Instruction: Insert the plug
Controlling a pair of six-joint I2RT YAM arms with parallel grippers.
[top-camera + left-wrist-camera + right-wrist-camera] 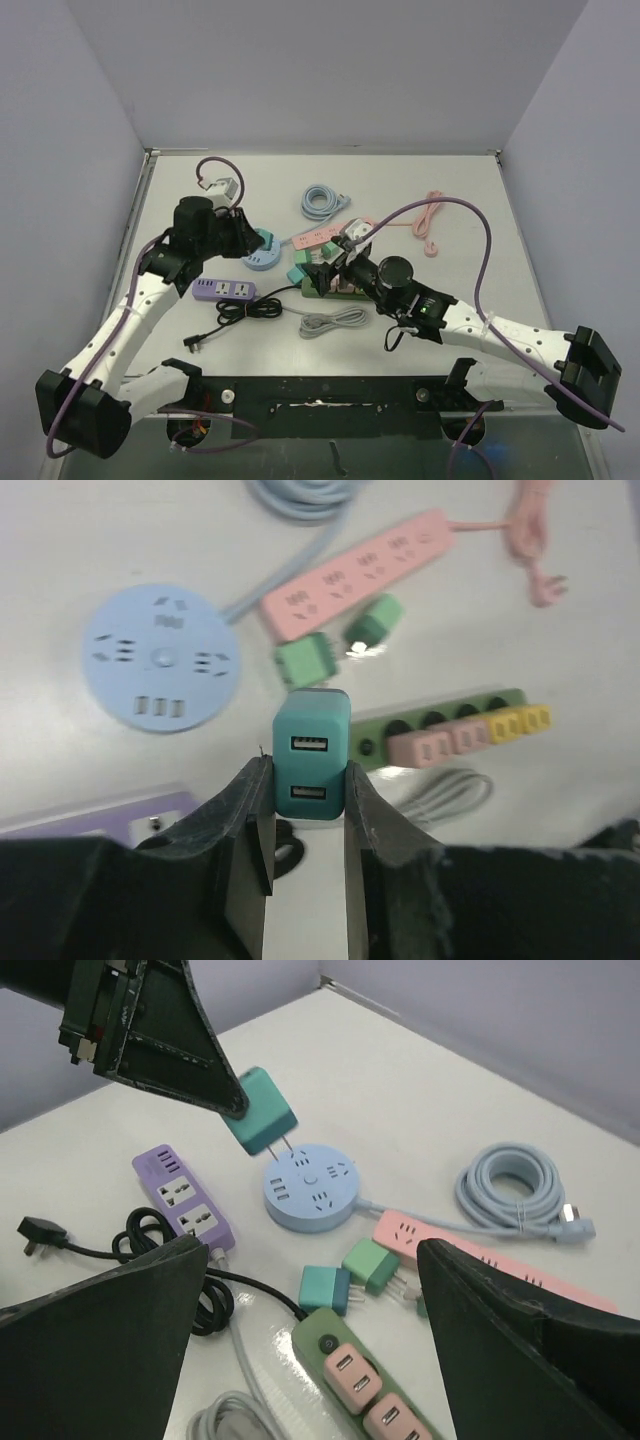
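Reaching over the left half of the white table [450,200], the left gripper [243,230] hangs just beside a round pale-blue socket hub [260,252] in the top view; what it holds is too small to make out from here. The right gripper [336,262] sits near the table's middle, over a green power strip [335,290]. A purple power strip [224,289] lies near the left arm, with a black cable [245,310] beside it and a coiled grey cable [335,322] farther right. A pink power strip [320,237], a coiled light-blue cable [320,201] and a pink cable [430,225] lie farther back.

In the left wrist view, the left gripper's jaws are clenched on a teal block-shaped charger plug [312,750], one finger on each side, its two USB ports facing the camera. It is lifted off the table. Beyond it lie two small green adapters [310,660], and the hub lies to the upper left.

In the right wrist view, the right gripper's fingers [110,1340] stand wide apart, released, with nothing between them. The teal charger plug hangs tilted in the left gripper, its two metal prongs pointing down at the hub's near rim; whether they touch it I cannot tell.
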